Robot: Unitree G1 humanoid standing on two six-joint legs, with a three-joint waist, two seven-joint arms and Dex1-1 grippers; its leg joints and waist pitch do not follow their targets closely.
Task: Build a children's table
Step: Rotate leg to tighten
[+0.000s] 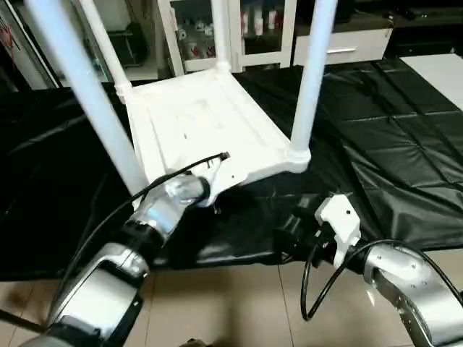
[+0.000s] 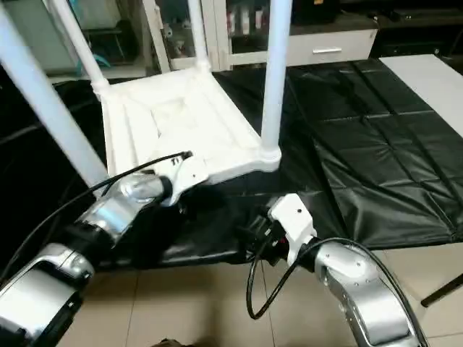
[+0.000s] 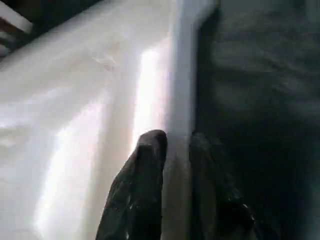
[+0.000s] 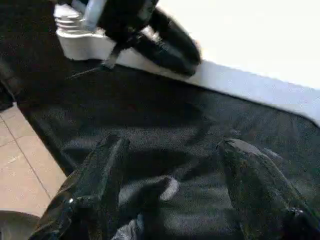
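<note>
The children's table top [image 1: 195,123] lies upside down on a black sheet, ribbed underside up. Several white legs stand upright in its corner sockets, among them the near-left leg [image 1: 94,94] and the near-right leg [image 1: 311,79]. My left gripper [image 3: 172,140] is shut on the top's near rim [image 3: 180,75], one black finger on each side of it. From the right wrist view its fingers [image 4: 170,42] show against that rim. My right gripper [image 4: 175,165] is open and low over the sheet by the near-right corner, holding nothing and apart from the table.
The black sheet [image 1: 391,144] covers a raised work table under and to the right of the children's table and ends above beige tiles [image 1: 239,303] close to me. A white glass-door cabinet [image 1: 253,29] stands behind. A white panel [image 1: 441,72] lies at the far right.
</note>
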